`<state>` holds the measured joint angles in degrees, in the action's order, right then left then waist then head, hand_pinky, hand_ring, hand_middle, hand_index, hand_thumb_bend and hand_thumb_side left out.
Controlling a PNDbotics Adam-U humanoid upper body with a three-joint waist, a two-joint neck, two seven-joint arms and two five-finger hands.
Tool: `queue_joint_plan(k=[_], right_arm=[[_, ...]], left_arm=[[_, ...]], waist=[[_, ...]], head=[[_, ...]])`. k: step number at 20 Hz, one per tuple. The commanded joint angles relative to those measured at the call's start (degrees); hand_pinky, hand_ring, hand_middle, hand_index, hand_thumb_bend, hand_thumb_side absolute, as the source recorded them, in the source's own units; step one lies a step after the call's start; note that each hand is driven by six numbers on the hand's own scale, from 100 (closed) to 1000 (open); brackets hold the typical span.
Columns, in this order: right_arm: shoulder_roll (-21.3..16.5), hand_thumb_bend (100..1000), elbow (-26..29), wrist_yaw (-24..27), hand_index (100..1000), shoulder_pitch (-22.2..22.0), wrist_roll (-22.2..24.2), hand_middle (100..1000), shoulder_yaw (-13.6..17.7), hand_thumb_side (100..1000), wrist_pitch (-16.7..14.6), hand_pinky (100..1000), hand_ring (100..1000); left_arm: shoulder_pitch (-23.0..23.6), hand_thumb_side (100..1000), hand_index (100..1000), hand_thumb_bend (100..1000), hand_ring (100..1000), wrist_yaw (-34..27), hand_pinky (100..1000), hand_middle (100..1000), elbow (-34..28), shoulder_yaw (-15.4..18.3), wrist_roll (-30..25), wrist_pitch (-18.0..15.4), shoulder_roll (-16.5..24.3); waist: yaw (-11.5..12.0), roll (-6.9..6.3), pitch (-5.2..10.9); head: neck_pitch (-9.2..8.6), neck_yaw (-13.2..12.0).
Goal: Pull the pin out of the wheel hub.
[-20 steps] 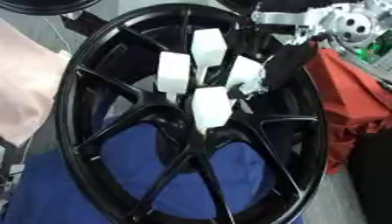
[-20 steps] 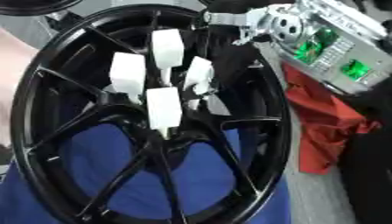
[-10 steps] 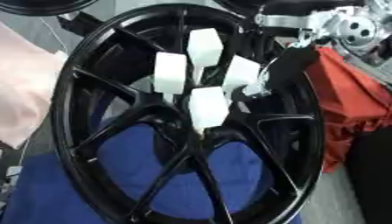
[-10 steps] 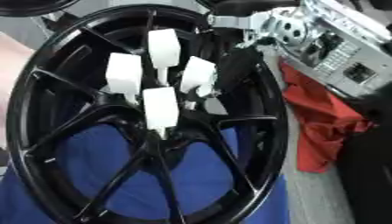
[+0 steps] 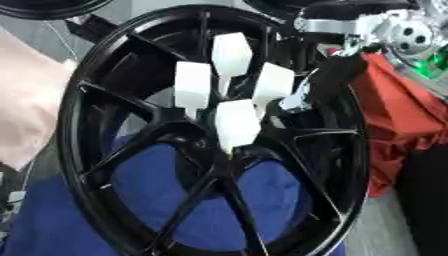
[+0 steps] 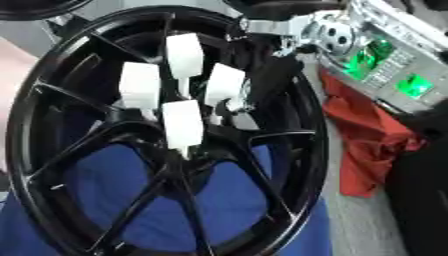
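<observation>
A black spoked wheel hub (image 5: 353, 150) stands tilted and fills most of both views. Several white block-shaped pins stick out round its centre: one at the top (image 5: 231, 49), one at the left (image 5: 192, 91), one at the right (image 5: 274, 84) and one in front (image 5: 237, 124). My right hand (image 5: 337, 75) comes in from the upper right on a silver-jointed arm and sits against the wheel just right of the right pin. It is dark against the dark spokes, so its hold is hidden. My left hand shows in no view.
A blue cloth (image 5: 175, 185) lies behind the lower spokes. A red cloth (image 5: 398, 115) lies to the right and a pale pink fabric (image 5: 26, 100) at the left edge. A board with green lights (image 6: 385, 60) sits upper right. Another black rim (image 5: 44, 7) shows top left.
My right hand has moved only a little, still beside the right pin. The pins and the wheel have shifted slightly left.
</observation>
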<state>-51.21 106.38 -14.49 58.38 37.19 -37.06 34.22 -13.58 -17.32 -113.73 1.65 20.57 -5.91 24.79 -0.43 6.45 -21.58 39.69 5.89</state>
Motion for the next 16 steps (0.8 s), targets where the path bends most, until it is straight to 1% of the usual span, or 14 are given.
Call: queue_joint_plan(k=[1,5,7,9,12,14,15,16], right_arm=[[-1.3,493,-0.4,0.8,694,0.7,3.3,533,1.2,371,3.9,618,569],[-0.9,448,-0.4,1.5,678,0.9,2.2,516,1.4,368,4.3,617,571],[-0.7,445,-0.3,1.9,679,1.1,1.4,517,1.4,360,4.5,617,574],[-0.7,438,-0.2,2.4,675,1.2,0.7,513,1.5,330,4.6,619,571],[-0.5,416,-0.1,3.1,658,1.2,-0.4,496,1.7,235,4.9,614,558],[-0.4,397,-0.2,3.7,647,1.2,-1.4,487,1.8,130,5.4,608,548],[-0.4,383,-0.2,4.0,642,1.2,-1.9,483,1.8,100,5.6,606,544],[-0.4,374,-0.1,4.3,634,1.3,-2.4,477,1.8,100,5.9,603,538]], left_arm=[[-0.2,777,745,147,634,0.2,839,627,-0.9,0.2,0.0,-0.1,1.1],[-0.1,778,744,147,633,0.2,839,627,-0.9,0.2,0.1,0.0,1.0],[-0.1,779,744,147,633,0.2,839,627,-0.9,0.2,0.2,0.1,1.0],[-0.1,779,744,148,633,0.2,839,628,-0.9,0.3,0.2,0.1,0.9],[-0.1,779,744,149,633,0.2,839,628,-0.9,0.3,0.3,0.1,0.9],[0.0,780,744,149,633,0.2,839,628,-0.9,0.3,0.3,0.1,0.9],[0.0,780,744,149,633,0.2,839,628,-0.9,0.3,0.3,0.1,0.8],[0.0,780,744,149,633,0.2,839,628,-0.9,0.4,0.4,0.2,0.8]], waist=[[-0.1,-0.46,1.01],[0.0,-0.50,0.95],[0.0,-0.50,0.94],[0.0,-0.47,0.93],[0.0,-0.41,0.93],[0.0,-0.37,0.93],[0.0,-0.34,0.94],[0.1,-0.30,0.95]], head=[[-0.61,-0.1],[-0.58,-0.1],[-0.58,0.0],[-0.61,0.0],[-0.68,-0.1],[-0.69,-0.1],[-0.69,-0.2],[-0.68,-0.2]])
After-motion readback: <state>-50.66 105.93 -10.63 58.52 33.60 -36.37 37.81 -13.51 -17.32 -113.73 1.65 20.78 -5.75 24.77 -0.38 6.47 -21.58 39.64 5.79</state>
